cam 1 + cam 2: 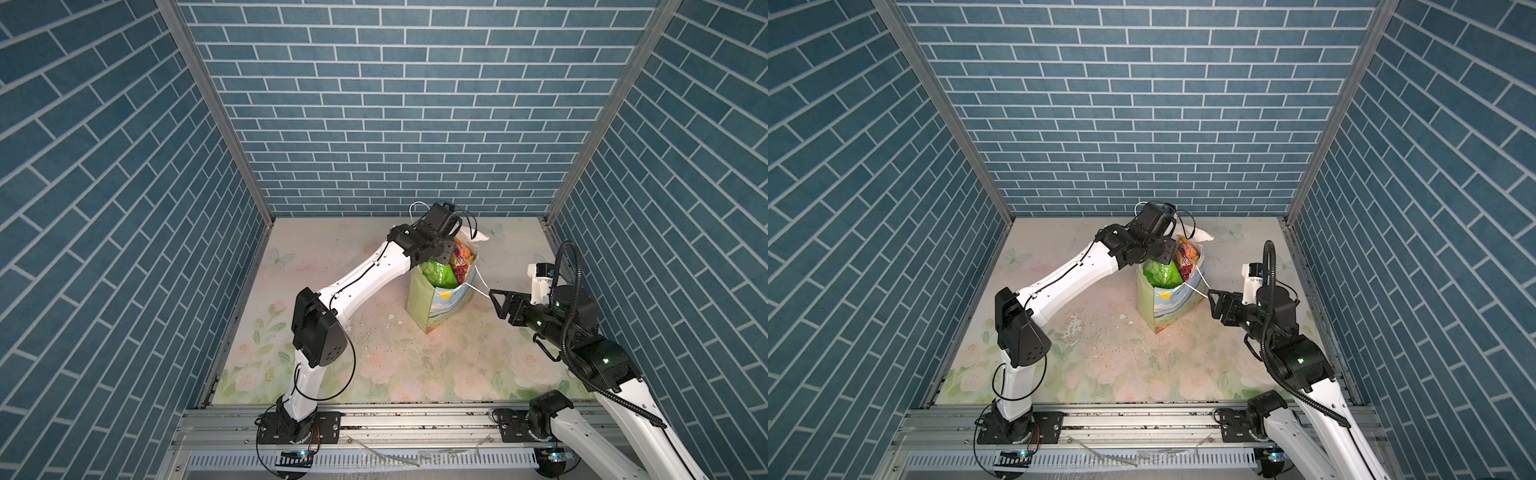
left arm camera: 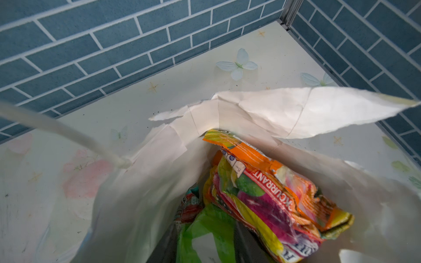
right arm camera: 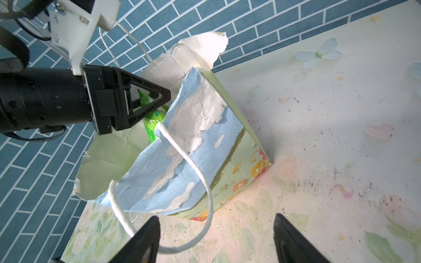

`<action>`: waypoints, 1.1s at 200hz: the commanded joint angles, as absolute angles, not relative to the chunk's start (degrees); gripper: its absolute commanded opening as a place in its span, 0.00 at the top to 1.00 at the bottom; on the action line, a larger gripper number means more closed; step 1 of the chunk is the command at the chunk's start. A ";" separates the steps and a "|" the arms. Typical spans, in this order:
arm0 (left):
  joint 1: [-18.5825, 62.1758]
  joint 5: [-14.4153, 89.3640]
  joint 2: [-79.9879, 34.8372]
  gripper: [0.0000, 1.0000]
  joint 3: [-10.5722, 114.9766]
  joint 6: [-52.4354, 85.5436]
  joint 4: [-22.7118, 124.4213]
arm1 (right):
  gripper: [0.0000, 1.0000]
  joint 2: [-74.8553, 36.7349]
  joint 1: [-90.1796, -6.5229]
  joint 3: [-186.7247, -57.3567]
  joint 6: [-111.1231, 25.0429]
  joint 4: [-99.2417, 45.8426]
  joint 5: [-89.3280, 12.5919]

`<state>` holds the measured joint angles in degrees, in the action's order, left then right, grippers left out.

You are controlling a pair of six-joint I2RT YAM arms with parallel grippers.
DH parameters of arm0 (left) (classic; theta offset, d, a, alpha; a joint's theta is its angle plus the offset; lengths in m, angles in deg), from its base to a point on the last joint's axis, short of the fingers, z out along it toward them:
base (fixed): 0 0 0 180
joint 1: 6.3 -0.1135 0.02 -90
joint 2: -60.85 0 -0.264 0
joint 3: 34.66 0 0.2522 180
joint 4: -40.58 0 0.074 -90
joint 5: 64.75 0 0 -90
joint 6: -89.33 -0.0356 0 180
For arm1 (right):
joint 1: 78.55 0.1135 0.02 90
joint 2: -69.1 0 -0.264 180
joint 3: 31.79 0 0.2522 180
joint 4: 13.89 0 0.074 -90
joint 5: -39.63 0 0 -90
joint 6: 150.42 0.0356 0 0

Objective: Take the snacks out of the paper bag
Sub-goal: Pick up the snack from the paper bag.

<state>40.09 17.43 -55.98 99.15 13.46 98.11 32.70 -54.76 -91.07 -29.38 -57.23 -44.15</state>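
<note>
The paper bag [image 1: 423, 309] [image 1: 1147, 305] stands upright at the back middle of the table, its torn white rim flared open [image 2: 296, 109]. Snacks fill its mouth: a green chip bag [image 1: 440, 272] [image 2: 205, 225], an orange and purple candy pack [image 1: 463, 259] [image 2: 262, 182] and a red packet [image 2: 191, 200]. My left gripper [image 1: 434, 259] [image 1: 1160, 259] [image 2: 206, 247] reaches down into the bag, its dark fingers pressed on either side of the green chip bag [image 3: 151, 127]. My right gripper [image 1: 496, 301] [image 3: 218, 241] stands open beside the bag's blue front [image 3: 193, 141], holding nothing.
A white cord handle [image 3: 200, 177] hangs from the bag's front and loops between my right fingers. Another cord [image 2: 68, 136] rises at the bag's far side. Paper crumbs [image 1: 390, 318] lie on the floral table. Brick walls close three sides; a metal rail [image 1: 395, 419] runs along the front.
</note>
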 commanded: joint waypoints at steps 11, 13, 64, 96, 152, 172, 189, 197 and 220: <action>40.01 18.13 -57.35 0.72 102.27 12.36 101.09 | 0.22 33.42 -54.47 -90.45 -29.40 -58.30 -45.01; 40.01 18.19 -57.36 0.73 102.31 12.35 101.09 | 0.22 33.42 -54.47 -90.46 -29.40 -58.27 -45.62; 40.02 17.14 -57.32 0.89 102.47 12.22 101.53 | 0.23 32.99 -54.47 -90.94 -29.40 -58.33 -46.29; 40.10 17.75 -57.10 0.95 102.44 12.44 101.75 | 0.23 32.28 -54.44 -90.73 -29.31 -58.17 -46.59; 40.19 16.23 -56.22 1.00 102.77 14.19 102.36 | 0.23 32.19 -54.47 -90.55 -29.22 -58.24 -47.16; 40.19 15.93 -55.55 1.00 102.77 14.89 102.22 | 0.24 32.45 -54.47 -90.38 -29.22 -58.49 -47.47; 40.19 15.89 -55.01 1.00 102.98 14.95 102.15 | 0.23 32.63 -54.47 -90.13 -29.23 -58.59 -47.81; 40.19 15.67 -54.74 1.00 103.18 14.89 102.24 | 0.23 32.67 -54.51 -90.07 -29.22 -58.70 -48.02; 40.19 14.96 -54.20 1.00 104.19 14.46 102.74 | 0.23 32.65 -54.51 -89.94 -28.88 -58.68 -48.19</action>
